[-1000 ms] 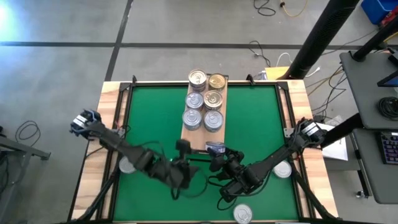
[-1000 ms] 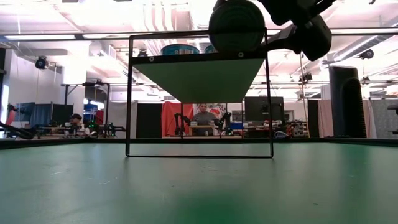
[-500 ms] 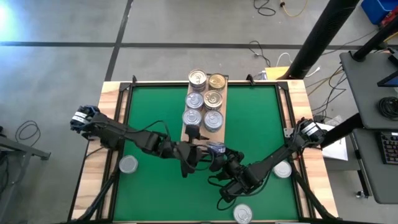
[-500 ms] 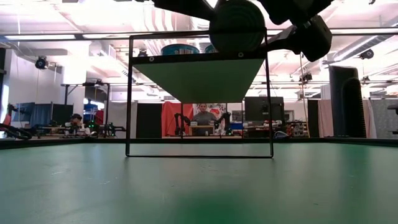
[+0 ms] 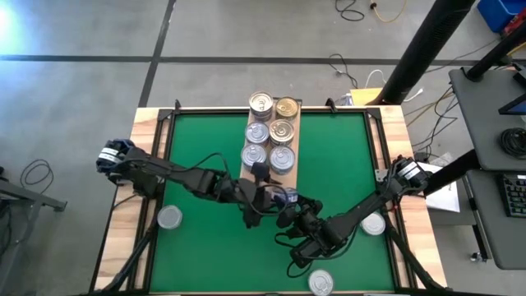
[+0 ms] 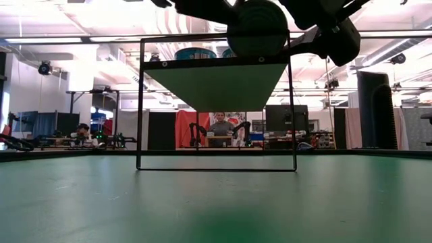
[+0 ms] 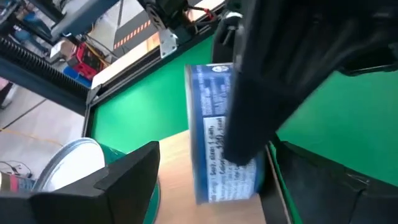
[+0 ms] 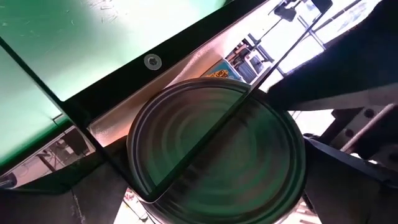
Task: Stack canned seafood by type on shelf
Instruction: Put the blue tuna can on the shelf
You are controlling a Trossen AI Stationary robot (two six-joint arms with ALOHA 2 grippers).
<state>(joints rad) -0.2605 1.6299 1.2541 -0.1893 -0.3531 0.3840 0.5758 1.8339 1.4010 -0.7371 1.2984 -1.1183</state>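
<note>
**A:** What does the right gripper (image 5: 288, 200) do now?

**B:** It is clenched on a short round metal tin with a blue label (image 5: 285, 196) and holds it on its edge at the near end of the long light-wood shelf (image 7: 177, 180). The left gripper (image 5: 267, 191) is spread wide, with one finger on each side of this same tin.

**A:** What has just changed?

**B:** A second ago the left arm was above the green tabletop (image 5: 197, 140), just short of the shelf. Now it has reached the shelf's near end, while the right gripper has not moved. I think a handover is being prepared, or a turning of the tin to upright.

**A:** And the other tins?

**B:** Six round tins (image 5: 257, 132) stand in two rows on the shelf's far part. Three silver-topped tins (image 5: 169, 217) lie on the tabletop, well apart from the shelf.

**A:** What is hard to see?

**B:** I cannot tell whether the left fingers (image 7: 124, 180) touch the tin already. I also cannot tell whether the tin rests on the shelf or hangs above it. Its lid colour is hidden, so its type is unclear.
</note>
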